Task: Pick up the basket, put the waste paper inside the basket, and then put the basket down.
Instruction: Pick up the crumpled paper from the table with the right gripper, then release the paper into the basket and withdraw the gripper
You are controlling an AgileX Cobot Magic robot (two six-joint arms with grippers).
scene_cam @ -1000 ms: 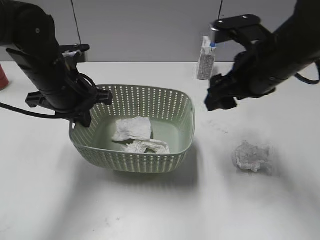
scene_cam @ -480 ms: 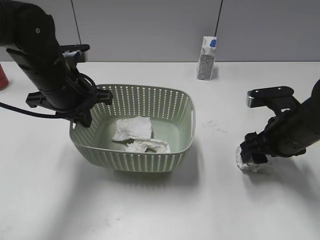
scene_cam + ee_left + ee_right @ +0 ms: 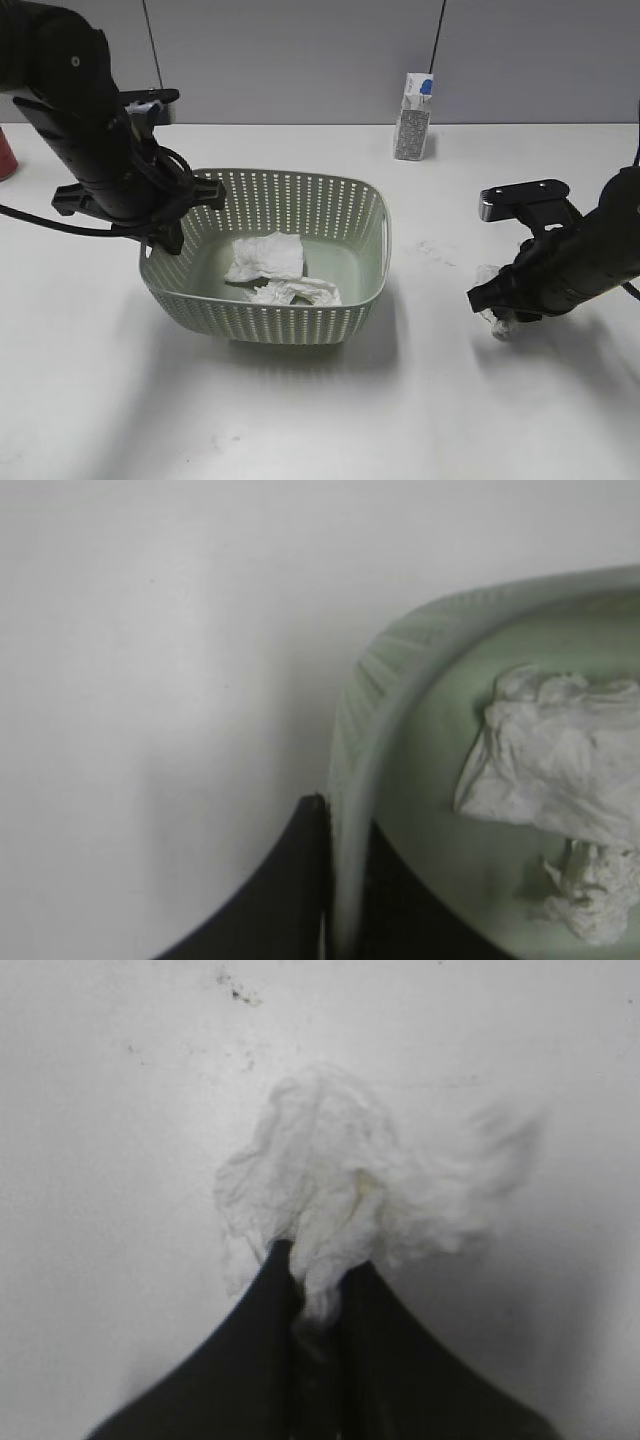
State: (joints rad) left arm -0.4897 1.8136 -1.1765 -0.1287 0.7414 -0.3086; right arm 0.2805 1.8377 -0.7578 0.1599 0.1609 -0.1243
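The pale green basket (image 3: pixel 300 300) sits left of centre with two white paper wads (image 3: pixel 265 257) inside. My left gripper (image 3: pixel 165 235) is shut on the basket's left rim; the left wrist view shows the rim (image 3: pixel 360 810) between the jaws (image 3: pixel 345 880) and the wads (image 3: pixel 560 770) inside. My right gripper (image 3: pixel 500 310) is at the table surface on the right, shut on the third white paper wad (image 3: pixel 492 322). The right wrist view shows that wad (image 3: pixel 340 1190) pinched between the fingertips (image 3: pixel 318 1285).
An upright white-grey carton with a blue mark (image 3: pixel 413 117) stands at the back of the white table (image 3: pixel 320 420). A red object (image 3: pixel 5 155) sits at the far left edge. A grey wall runs behind.
My right arm swung down from above the table to the loose paper wad on the right and closed on it. The wad has shifted slightly left. The left arm and basket stayed still.
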